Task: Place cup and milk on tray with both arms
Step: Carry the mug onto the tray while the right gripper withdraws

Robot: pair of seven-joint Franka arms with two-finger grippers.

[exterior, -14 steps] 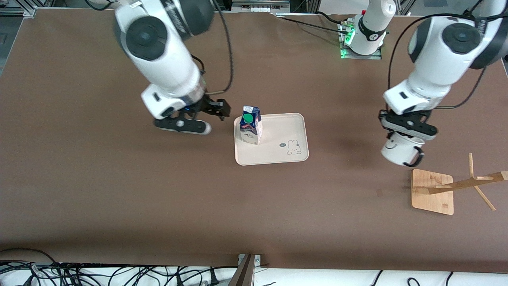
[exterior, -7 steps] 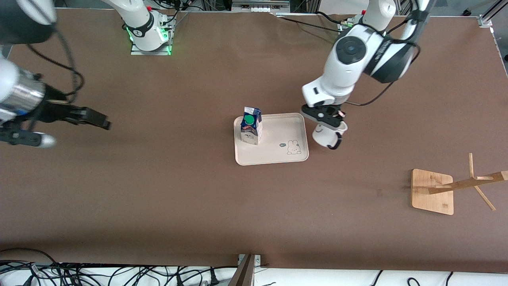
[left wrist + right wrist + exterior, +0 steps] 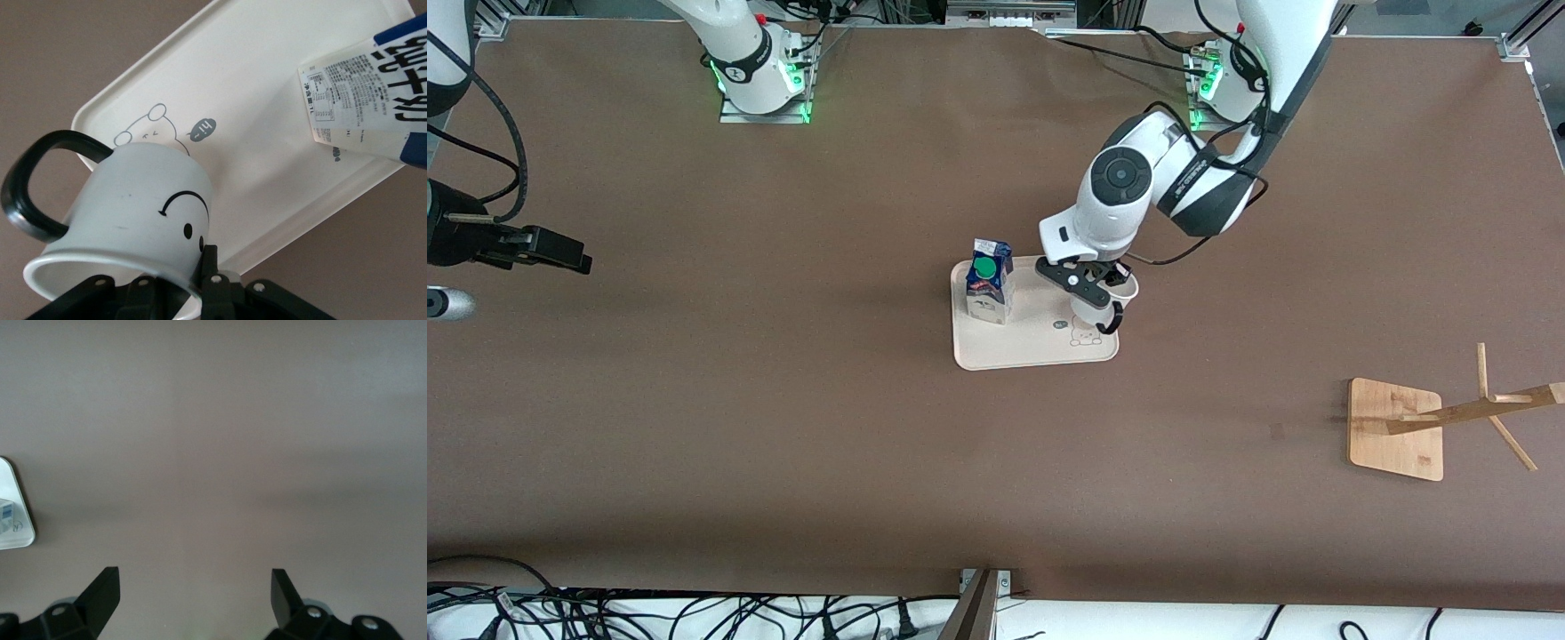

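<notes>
The cream tray (image 3: 1040, 348) lies mid-table. The blue and white milk (image 3: 989, 284) with its green cap stands upright on the tray's end toward the right arm. My left gripper (image 3: 1100, 292) is shut on the rim of the white smiley cup (image 3: 1110, 307) and holds it tilted over the tray's bunny end. In the left wrist view, one finger (image 3: 210, 267) presses the outside of the cup (image 3: 133, 200), with the tray (image 3: 267, 147) and the milk (image 3: 373, 93) below. My right gripper (image 3: 574, 258) is open and empty over bare table at the right arm's end (image 3: 193, 583).
A square wooden base (image 3: 1396, 428) with a slanting wooden rack (image 3: 1485, 409) stands at the left arm's end, nearer the front camera. Cables run along the table's front edge. The tray's corner (image 3: 17, 520) shows at the edge of the right wrist view.
My left arm has carried the cup from beside the wooden base to over the tray's bunny end. My right gripper has drawn back from beside the milk to its end of the table.
</notes>
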